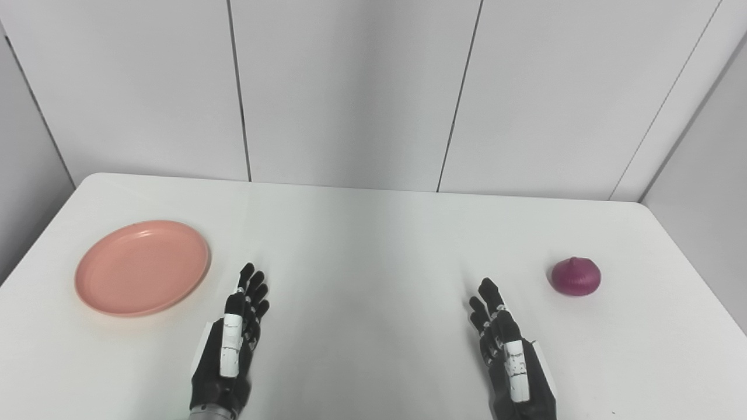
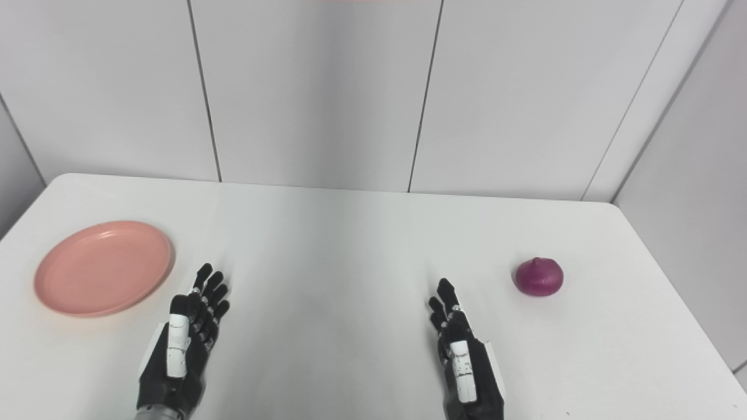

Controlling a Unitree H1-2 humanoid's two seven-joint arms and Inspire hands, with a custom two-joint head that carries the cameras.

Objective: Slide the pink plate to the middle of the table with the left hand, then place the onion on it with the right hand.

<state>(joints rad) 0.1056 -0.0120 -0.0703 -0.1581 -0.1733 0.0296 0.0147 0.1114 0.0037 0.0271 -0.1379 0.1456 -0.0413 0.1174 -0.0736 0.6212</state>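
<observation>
A round pink plate lies flat on the left part of the white table. A dark red onion sits on the table at the right. My left hand rests near the front edge, just right of the plate and not touching it, its fingers stretched out and holding nothing. My right hand is also open near the front edge, to the left of the onion with a clear gap between them.
Grey wall panels rise straight behind the table's far edge. A side wall stands close on the right. The table's corners are rounded.
</observation>
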